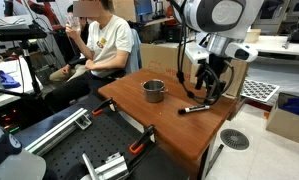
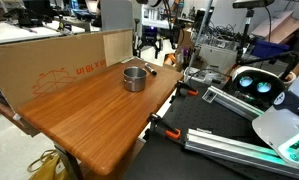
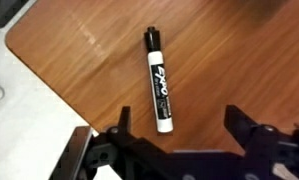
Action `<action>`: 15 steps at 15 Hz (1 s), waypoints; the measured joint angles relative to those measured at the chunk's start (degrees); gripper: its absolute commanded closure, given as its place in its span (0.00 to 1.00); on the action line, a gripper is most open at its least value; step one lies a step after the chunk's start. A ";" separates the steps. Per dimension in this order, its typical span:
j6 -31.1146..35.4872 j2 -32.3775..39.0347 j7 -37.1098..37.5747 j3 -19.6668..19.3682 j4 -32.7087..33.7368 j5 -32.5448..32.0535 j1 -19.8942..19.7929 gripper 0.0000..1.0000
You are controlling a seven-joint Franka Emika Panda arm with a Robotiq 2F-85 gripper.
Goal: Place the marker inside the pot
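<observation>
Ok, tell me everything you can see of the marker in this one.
The marker is a slim pen with a white barrel printed EXPO in black, a black cap on one end and a white butt on the other. It looks plastic, capped, lying flat on the wooden table near an edge. Only the table touches it; the open claw hangs clear of it.

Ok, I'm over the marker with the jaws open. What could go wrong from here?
1. The marker lies flat near the edge of the table. An off-centre close by the open gripper could roll it off the edge.
2. In the wrist view the gripper seems lined up with one end of the marker, not its middle, so it may tilt when lifted.
3. The marker looks about as long as the pot is wide. Released flat, it may rest across the rim.
</observation>
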 measured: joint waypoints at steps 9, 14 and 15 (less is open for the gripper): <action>3.92 5.20 6.04 -0.62 1.82 -5.17 0.66 0.26; 3.91 6.00 7.64 -0.72 2.70 -6.60 1.36 0.64; 3.91 6.00 7.69 -0.72 2.88 -6.60 1.40 0.73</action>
